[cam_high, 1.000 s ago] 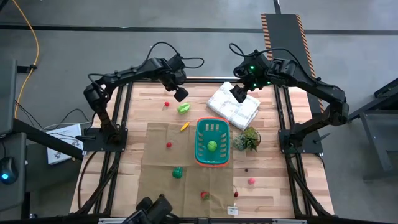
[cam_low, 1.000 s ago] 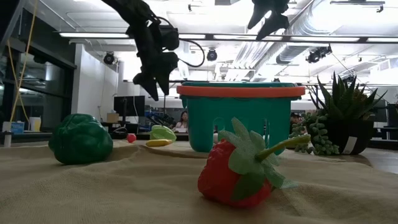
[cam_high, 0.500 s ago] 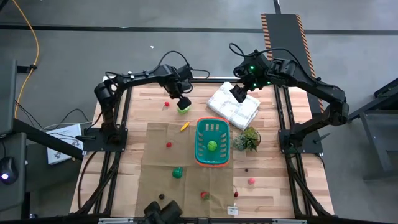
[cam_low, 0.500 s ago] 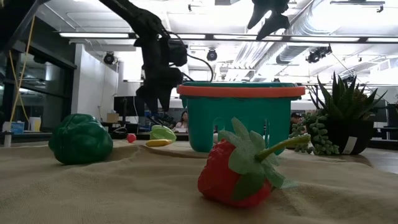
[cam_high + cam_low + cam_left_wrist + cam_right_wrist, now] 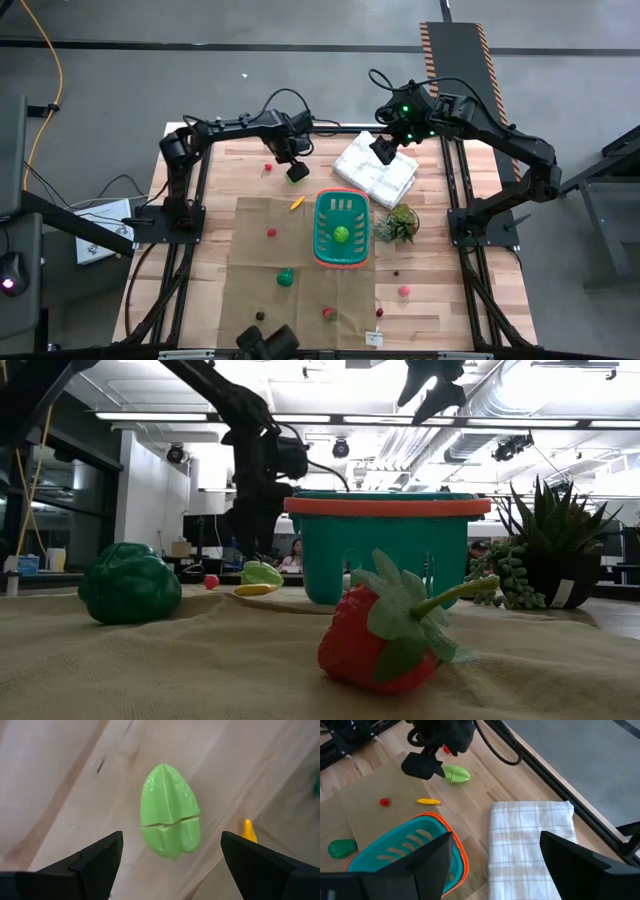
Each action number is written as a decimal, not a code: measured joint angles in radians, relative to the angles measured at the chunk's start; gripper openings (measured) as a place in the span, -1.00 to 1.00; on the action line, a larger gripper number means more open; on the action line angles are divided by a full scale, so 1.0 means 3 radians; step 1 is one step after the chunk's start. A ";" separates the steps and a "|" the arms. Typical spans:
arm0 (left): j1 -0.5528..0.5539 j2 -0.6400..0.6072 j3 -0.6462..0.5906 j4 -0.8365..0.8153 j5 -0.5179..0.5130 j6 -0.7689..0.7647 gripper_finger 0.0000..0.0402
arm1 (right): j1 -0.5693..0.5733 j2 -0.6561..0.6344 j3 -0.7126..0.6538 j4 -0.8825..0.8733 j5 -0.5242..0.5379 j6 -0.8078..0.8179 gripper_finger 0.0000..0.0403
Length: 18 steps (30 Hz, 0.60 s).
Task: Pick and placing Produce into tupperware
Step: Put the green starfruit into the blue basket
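Overhead, left claw point(image 5: 297, 173) hides green piece point(image 5: 170, 818)

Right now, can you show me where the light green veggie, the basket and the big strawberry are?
Light green veggie point(image 5: 170, 810): left wrist view, middle of its ridged body.
Basket point(image 5: 385, 505): low view, its orange rim.
Strawberry point(image 5: 365, 650): low view, red flesh below the leaves.

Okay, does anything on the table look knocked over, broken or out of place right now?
Nothing stands out. The teal slotted plastic basket sits upright with one round green piece inside. The light green split toy vegetable lies whole on the wood below the open left gripper. The right gripper hovers above the white cloth.
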<state>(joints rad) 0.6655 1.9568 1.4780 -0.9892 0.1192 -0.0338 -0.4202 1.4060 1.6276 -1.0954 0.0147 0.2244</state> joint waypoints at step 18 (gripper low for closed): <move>-0.0017 0.0130 -0.0001 0.0239 0.0012 -0.0017 0.62 | 0.0000 0.0000 0.0000 0.0000 0.0000 0.0009 0.43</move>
<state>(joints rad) 0.6605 1.9958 1.4778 -0.9176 0.1226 -0.0388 -0.4201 1.4060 1.6276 -1.0954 0.0147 0.2272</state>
